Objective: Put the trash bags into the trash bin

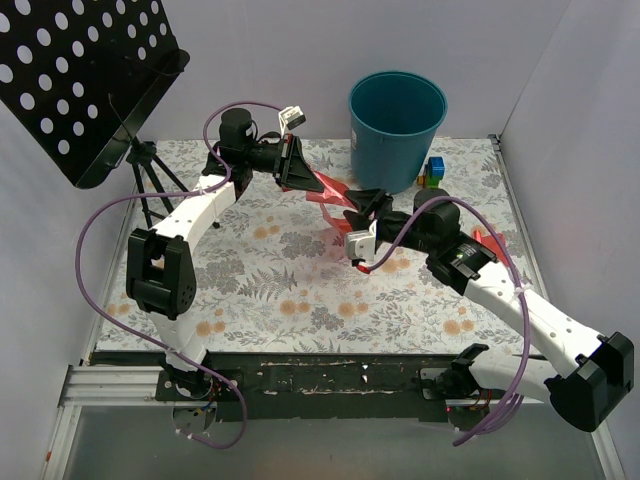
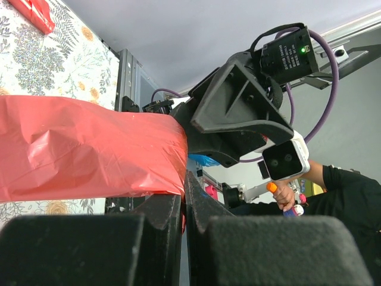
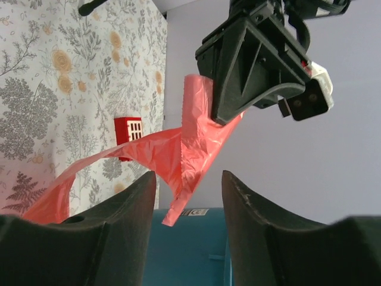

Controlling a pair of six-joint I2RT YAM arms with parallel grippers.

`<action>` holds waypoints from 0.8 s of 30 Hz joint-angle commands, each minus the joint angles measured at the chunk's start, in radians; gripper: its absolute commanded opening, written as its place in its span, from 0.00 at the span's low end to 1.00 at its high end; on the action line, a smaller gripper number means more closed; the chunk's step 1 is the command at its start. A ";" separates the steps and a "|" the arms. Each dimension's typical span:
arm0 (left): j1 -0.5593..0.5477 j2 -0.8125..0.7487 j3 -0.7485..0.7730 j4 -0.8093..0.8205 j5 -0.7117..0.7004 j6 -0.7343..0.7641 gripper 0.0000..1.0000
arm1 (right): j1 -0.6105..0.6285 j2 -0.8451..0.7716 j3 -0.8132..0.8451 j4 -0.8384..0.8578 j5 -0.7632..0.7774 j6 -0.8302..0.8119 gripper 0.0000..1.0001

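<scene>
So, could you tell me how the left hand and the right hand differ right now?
The left hand is shut, pinching the trash bag; the right hand is open, with the film hanging loose in its gap. In the top view the left hand sits left of the trash bin, and the right hand sits in front of it. Both face each other across the same bag.

Left fingers (image 2: pixel 159 235) together, right fingers (image 3: pixel 122 235) apart
</scene>
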 commanded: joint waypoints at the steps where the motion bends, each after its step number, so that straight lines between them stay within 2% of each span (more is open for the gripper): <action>1: 0.003 -0.031 0.026 0.017 0.066 -0.001 0.00 | 0.027 0.005 0.009 0.092 0.077 -0.029 0.50; 9: 0.005 -0.035 0.026 -0.007 0.066 0.008 0.00 | 0.062 0.002 -0.014 0.238 0.169 0.014 0.03; 10: 0.003 -0.037 0.025 -0.016 0.058 0.015 0.08 | 0.065 0.005 -0.007 0.228 0.171 0.023 0.01; 11: 0.006 -0.038 0.029 -0.035 0.059 0.035 0.22 | 0.065 0.006 0.005 0.211 0.176 0.045 0.01; 12: 0.009 -0.041 0.035 -0.051 0.050 0.057 0.44 | 0.065 0.011 0.024 0.182 0.182 0.087 0.01; 13: 0.023 -0.050 0.042 -0.090 0.027 0.096 0.59 | 0.065 0.022 0.059 0.136 0.183 0.133 0.01; 15: 0.054 -0.078 0.063 -0.215 -0.049 0.193 0.68 | 0.059 0.046 0.137 0.004 0.194 0.256 0.01; 17: 0.072 -0.104 0.112 -0.419 -0.142 0.408 0.70 | 0.050 0.072 0.220 -0.151 0.177 0.408 0.01; 19: 0.063 -0.133 0.187 -0.711 -0.290 0.794 0.72 | 0.048 0.103 0.297 -0.296 0.145 0.495 0.01; 20: 0.043 -0.152 0.190 -0.827 -0.389 0.941 0.74 | 0.048 0.120 0.329 -0.346 0.136 0.540 0.01; 22: 0.014 -0.258 0.076 -0.784 -0.563 1.165 0.83 | 0.048 0.158 0.406 -0.459 0.124 0.606 0.01; 24: -0.004 -0.437 -0.118 -0.576 -0.667 1.267 0.84 | 0.047 0.221 0.484 -0.559 0.102 0.647 0.01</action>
